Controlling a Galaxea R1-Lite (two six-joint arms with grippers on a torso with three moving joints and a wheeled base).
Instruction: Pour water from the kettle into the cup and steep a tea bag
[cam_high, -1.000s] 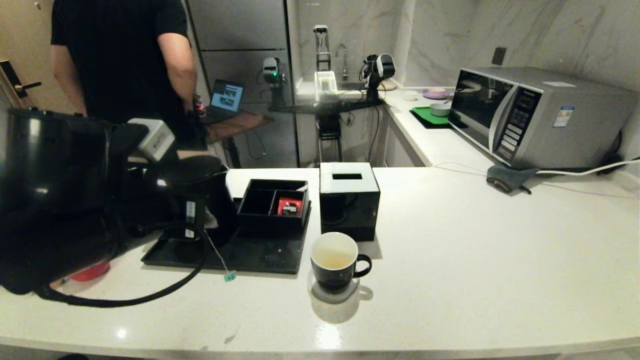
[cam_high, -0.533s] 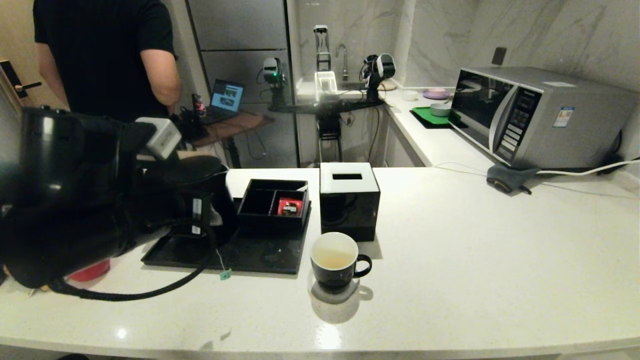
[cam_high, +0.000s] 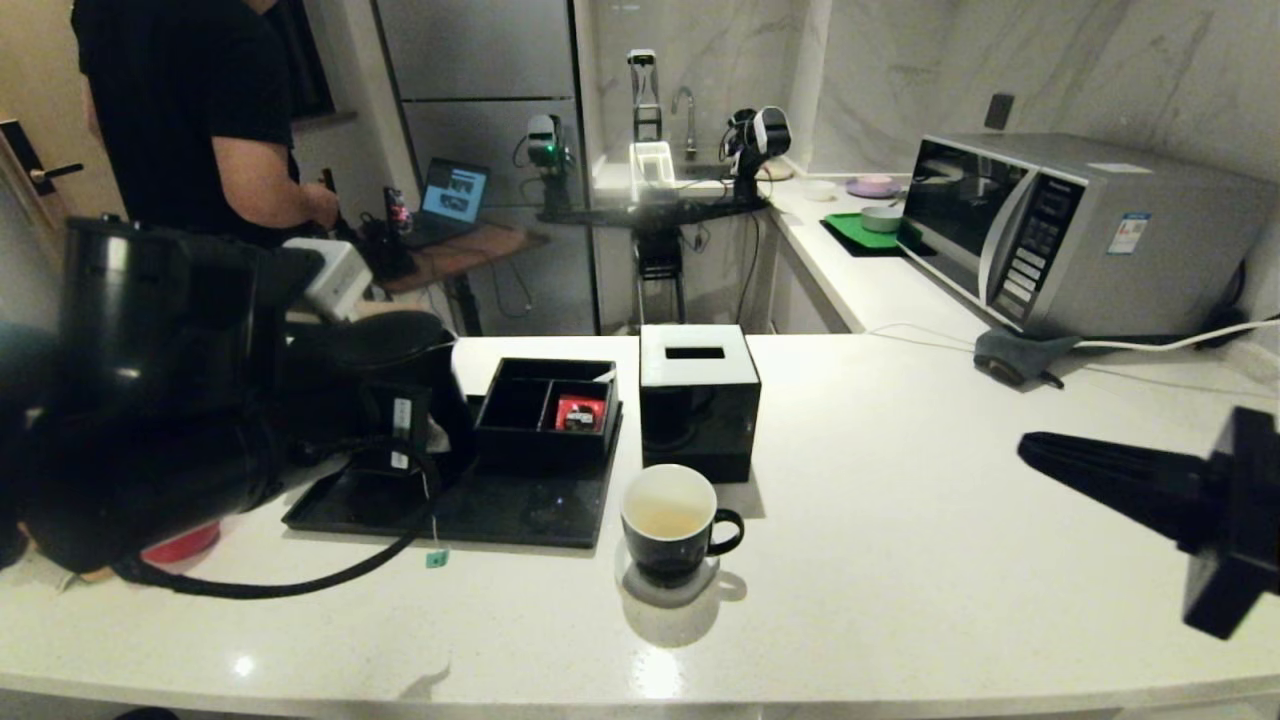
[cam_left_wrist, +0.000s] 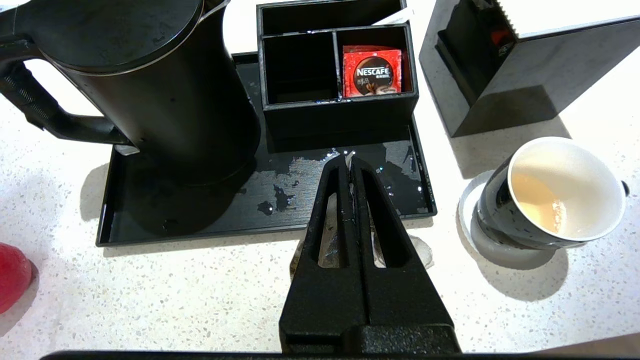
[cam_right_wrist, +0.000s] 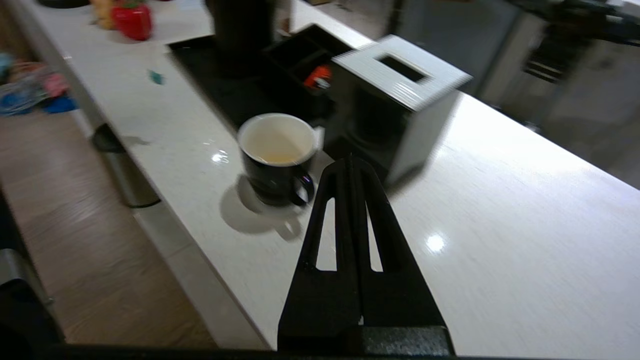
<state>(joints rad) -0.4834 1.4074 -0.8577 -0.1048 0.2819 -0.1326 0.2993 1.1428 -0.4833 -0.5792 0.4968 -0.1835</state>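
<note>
A: Where's the tea bag?
B: Pinched in the left gripper, fingers closed on it, over the front edge of the black tray; string hangs straight down, teal tag at the bottom, near the counter.
A: And the cup?
B: On its coaster, toward the robot's right of that gripper, well apart (pale water already inside). Kettle stands on the tray.
A: Right gripper?
B: Fingers pressed together, empty, hovering right of the cup. Left is nearer the job: I'd carry the bag sideways, rightward, then lower it.
</note>
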